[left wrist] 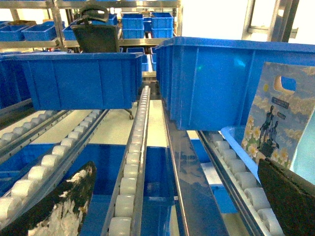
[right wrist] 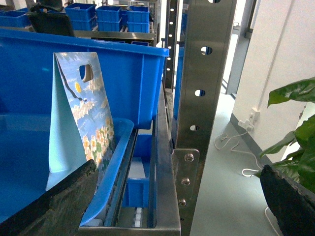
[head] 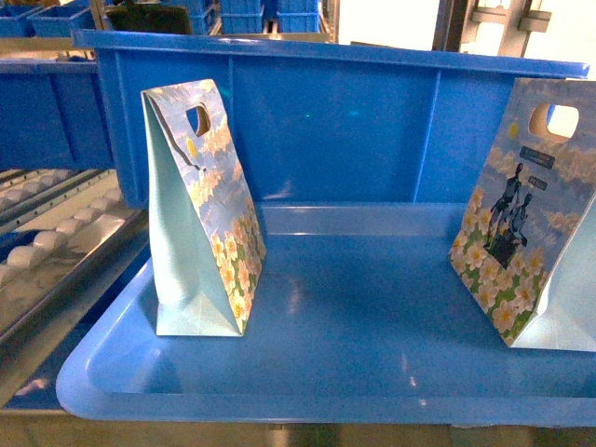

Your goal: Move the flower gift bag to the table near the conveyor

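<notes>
Fingers (left wrist: 54, 206) of our left gripper (left wrist: 172, 206) spread wide over the conveyor (left wrist: 133, 167), our right gripper (right wrist: 172, 206) likewise open, flower gift bag (right wrist: 83, 118) just beyond its left fingertip, upright in the blue tray (head: 307, 372).

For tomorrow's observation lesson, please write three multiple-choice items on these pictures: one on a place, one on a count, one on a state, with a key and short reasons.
1. Where do the flower-printed paper gift bags stand?
A. In the shallow blue plastic tray
B. On the white roller tracks
C. On the floor by the plant

2. How many gift bags does the head view show?
A. One
B. Two
C. Four

3. How does the left-hand bag stand?
A. Lying flat
B. Upright, top folded over
C. Hanging from a gripper

Key:
1 A: the left gift bag and the right gift bag both sit on the floor of the shallow blue plastic tray, beside the roller tracks.
2 B: one bag is at each end of the tray.
3 B: it rests on its base with its cut-out handle uppermost; the left gripper and right gripper touch nothing.
</notes>
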